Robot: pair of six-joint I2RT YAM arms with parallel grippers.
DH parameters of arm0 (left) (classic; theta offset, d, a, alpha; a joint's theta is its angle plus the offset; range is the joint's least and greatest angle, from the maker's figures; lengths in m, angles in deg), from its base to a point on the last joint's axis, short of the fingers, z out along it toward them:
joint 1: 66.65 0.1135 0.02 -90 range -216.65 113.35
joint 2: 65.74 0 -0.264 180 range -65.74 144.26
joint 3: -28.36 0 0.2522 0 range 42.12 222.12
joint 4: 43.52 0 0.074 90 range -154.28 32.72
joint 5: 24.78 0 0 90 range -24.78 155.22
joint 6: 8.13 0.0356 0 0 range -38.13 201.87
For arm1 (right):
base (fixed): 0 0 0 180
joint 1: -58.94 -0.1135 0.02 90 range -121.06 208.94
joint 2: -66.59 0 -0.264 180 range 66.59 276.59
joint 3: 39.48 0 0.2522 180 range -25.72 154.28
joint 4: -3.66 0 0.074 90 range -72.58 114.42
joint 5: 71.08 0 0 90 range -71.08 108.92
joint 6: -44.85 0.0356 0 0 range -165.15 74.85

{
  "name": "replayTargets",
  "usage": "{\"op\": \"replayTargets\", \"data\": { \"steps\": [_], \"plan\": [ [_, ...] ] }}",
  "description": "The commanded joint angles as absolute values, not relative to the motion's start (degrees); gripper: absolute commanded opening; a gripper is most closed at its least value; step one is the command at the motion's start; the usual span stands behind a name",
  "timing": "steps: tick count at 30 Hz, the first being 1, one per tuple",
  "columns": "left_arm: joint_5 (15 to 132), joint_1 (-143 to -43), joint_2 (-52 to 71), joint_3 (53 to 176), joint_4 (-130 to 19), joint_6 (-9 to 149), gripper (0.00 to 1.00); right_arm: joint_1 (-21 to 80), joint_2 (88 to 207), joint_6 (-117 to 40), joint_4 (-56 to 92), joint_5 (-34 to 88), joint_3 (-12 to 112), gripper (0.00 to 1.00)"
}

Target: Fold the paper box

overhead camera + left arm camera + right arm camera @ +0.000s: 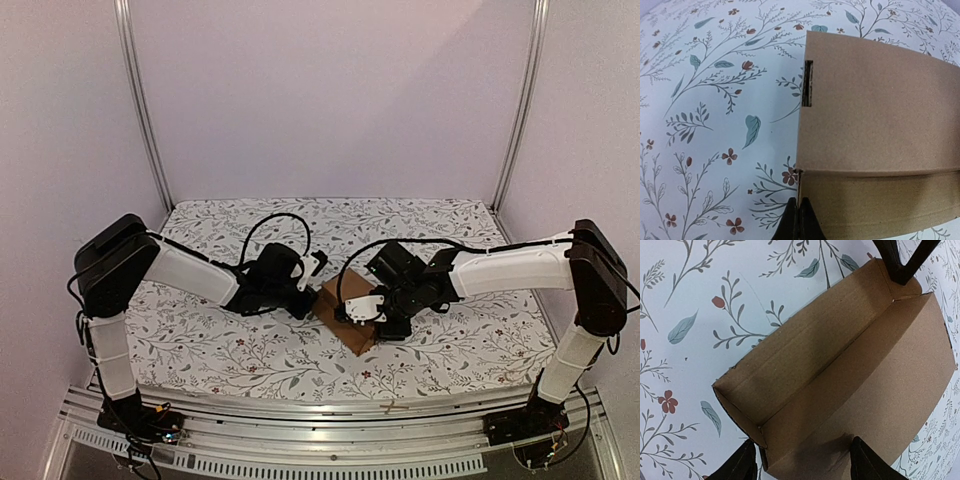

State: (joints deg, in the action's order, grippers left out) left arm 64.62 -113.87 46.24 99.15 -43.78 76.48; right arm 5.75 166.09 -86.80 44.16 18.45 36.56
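The paper box (354, 337) is a plain brown cardboard piece, partly folded, lying mid-table between both arms. In the left wrist view the box (875, 115) fills the right side, and my left gripper (801, 222) is shut on the thin edge of its raised near wall. My left gripper (314, 303) is at the box's left end. My right gripper (368, 318) hovers over the box. In the right wrist view it (802, 465) is open, its jaws astride the box's near corner (850, 365). The left fingers (900, 262) pinch the left end wall.
A floral tablecloth (220, 350) covers the table. Aluminium posts (140, 100) and plain walls enclose the back and sides. A metal rail (320, 415) runs along the near edge by the arm bases.
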Motion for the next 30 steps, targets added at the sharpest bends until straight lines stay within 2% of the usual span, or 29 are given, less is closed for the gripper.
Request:
{"op": "replayTargets", "data": {
  "steps": [1,15,30],
  "plan": [
    [70.4,-115.3,45.2,102.4,-44.4,73.0,0.0,5.4,169.3,-87.4,47.5,21.6,35.5,0.61],
    [69.2,-116.5,44.5,102.3,-44.0,75.1,0.0,5.3,170.3,-86.3,48.0,21.8,36.6,0.59],
    [68.6,-116.9,45.3,109.7,-52.9,73.8,0.0,5.4,171.1,-85.3,48.4,22.3,37.5,0.54]
  ]
}}
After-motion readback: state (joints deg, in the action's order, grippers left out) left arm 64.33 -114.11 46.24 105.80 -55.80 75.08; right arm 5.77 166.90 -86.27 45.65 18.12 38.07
